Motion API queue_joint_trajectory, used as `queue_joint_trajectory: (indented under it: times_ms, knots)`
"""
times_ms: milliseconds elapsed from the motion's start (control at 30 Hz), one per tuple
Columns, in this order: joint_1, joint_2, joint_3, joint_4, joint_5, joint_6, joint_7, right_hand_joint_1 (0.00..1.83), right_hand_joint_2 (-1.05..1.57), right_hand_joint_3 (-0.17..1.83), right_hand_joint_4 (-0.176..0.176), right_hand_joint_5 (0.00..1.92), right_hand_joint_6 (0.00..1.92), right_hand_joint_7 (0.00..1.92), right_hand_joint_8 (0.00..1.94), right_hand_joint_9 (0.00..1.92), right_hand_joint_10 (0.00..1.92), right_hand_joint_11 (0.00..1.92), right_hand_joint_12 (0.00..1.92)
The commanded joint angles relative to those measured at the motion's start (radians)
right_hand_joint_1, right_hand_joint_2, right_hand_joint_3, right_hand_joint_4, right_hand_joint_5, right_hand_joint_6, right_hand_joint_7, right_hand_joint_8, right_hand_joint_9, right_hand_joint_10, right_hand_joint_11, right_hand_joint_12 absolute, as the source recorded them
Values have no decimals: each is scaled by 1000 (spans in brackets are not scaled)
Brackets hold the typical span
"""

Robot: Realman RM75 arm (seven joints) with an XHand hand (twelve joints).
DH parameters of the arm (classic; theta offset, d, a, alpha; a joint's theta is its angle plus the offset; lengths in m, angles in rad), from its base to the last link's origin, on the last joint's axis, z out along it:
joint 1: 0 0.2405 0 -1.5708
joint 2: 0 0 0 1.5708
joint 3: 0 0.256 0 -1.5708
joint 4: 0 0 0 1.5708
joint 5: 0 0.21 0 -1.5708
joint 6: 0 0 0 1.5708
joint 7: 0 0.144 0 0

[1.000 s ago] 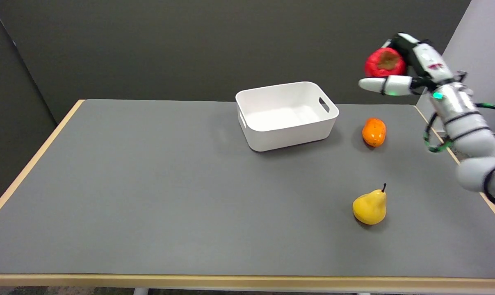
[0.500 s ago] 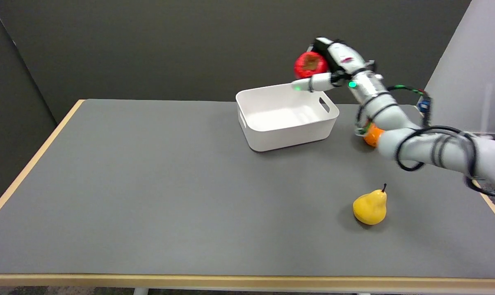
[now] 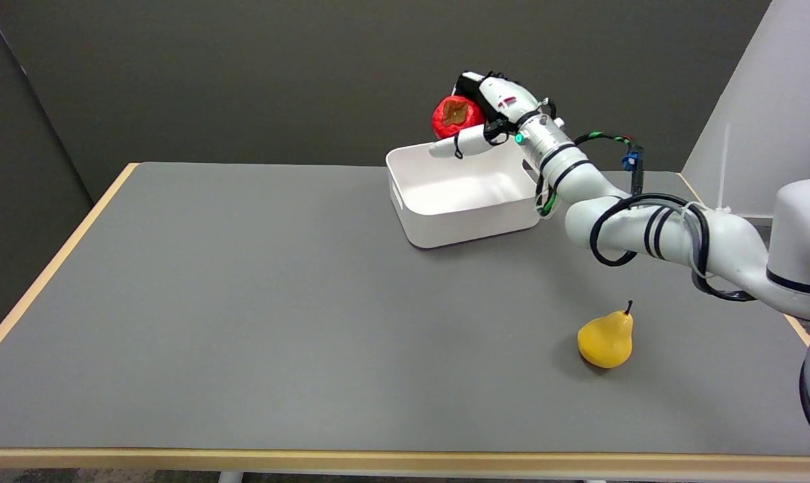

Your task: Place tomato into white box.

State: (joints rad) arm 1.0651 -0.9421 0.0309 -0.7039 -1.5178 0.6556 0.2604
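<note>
My right hand (image 3: 483,119) holds the red tomato (image 3: 456,116) in the air, its brownish stem end turned toward the camera. The hand hangs above the far side of the white box (image 3: 465,193), which stands open-topped on the grey table at the back centre-right. One white finger sticks out leftward below the tomato, over the box's far rim. The inside of the box shows nothing in it. My forearm crosses over the box's right wall.
A yellow pear (image 3: 606,339) stands on the grey table (image 3: 243,302) at the front right. My right arm (image 3: 660,225) stretches from the right edge across the table's back right and hides what lies under it. Wooden trim edges the table.
My right hand has carried the tomato leftward and slightly down, from right of the box to above its far side. The arm now covers the orange fruit that was visible right of the box.
</note>
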Motion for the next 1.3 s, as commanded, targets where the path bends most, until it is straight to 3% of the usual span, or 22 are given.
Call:
queue_joint_trajectory:
  times_ms: [33, 67, 100, 133, 167, 233, 300, 433, 567, 900, 1000, 1133, 1300]
  knots:
    - [-72, 54, 78, -65, 14, -134, -151, 1156, 1131, 325, -96, 609, 1563, 755, 1469, 833, 1481, 748, 1915]
    - [-76, 61, 80, -72, 21, -134, -151, 1169, 1191, 215, -164, 627, 1529, 693, 1510, 816, 1460, 712, 1920]
    - [-83, 68, 80, -79, 40, -135, -151, 1058, 1059, 442, -55, 561, 1375, 690, 1331, 780, 1403, 605, 1921]
    - [-90, 73, 80, -88, 61, -135, -151, 905, 866, 775, 108, 468, 1176, 702, 1080, 736, 1332, 471, 1921]
    - [-93, 75, 80, -92, 68, -135, -151, 820, 784, 921, 173, 420, 1053, 687, 928, 701, 1288, 417, 1908]
    - [-96, 80, 80, -95, 71, -133, -151, 710, 770, 936, 158, 377, 880, 606, 750, 621, 1194, 421, 1801]
    - [-99, 86, 80, -100, 71, -131, -145, 461, 723, 935, 134, 288, 592, 475, 521, 462, 936, 417, 1469]
    - [-98, 88, 80, -105, 65, -129, -144, 330, 660, 958, 130, 218, 484, 334, 376, 309, 710, 288, 1387]
    - [-95, 96, 80, -117, 65, -127, -144, 213, 620, 1018, 130, 184, 472, 272, 348, 242, 641, 266, 1273]
    - [-103, 143, 88, -192, 84, -65, -130, 223, 623, 963, 131, 187, 447, 265, 319, 231, 615, 212, 1303]
    - [-126, 189, 138, -262, 120, 31, -62, 190, 615, 966, 131, 177, 438, 256, 312, 223, 607, 196, 1278]
    - [-139, 274, 172, -333, 135, 126, 165, 143, 599, 975, 131, 141, 407, 167, 261, 146, 526, 127, 1172]
    - [-155, 366, 161, -364, 135, 219, 443, 72, 553, 1009, 118, 56, 346, 38, 151, 36, 308, -1, 789]
